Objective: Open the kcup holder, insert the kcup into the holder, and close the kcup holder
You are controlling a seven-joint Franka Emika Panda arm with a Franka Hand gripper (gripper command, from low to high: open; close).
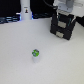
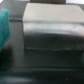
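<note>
The kcup (image 1: 35,52), a tiny white cup with a green lid, stands alone on the white table toward the front. The black kcup holder (image 1: 63,28) sits at the back on the exterior view's right. My gripper (image 1: 65,15) hangs right above the holder, at or touching its top. Its fingers blend into the black box, so their state is unclear. In the blurred wrist view, the holder's flat grey top (image 2: 52,25) fills most of the picture from close up, with its dark front below. A teal-covered finger shows at the left edge there, and the kcup is out of that view.
A white post on a dark base (image 1: 25,11) stands at the back on the exterior view's left. My teal-covered finger (image 2: 4,25) shows at the edge of the wrist view beside the holder. White table (image 1: 20,65) surrounds the kcup.
</note>
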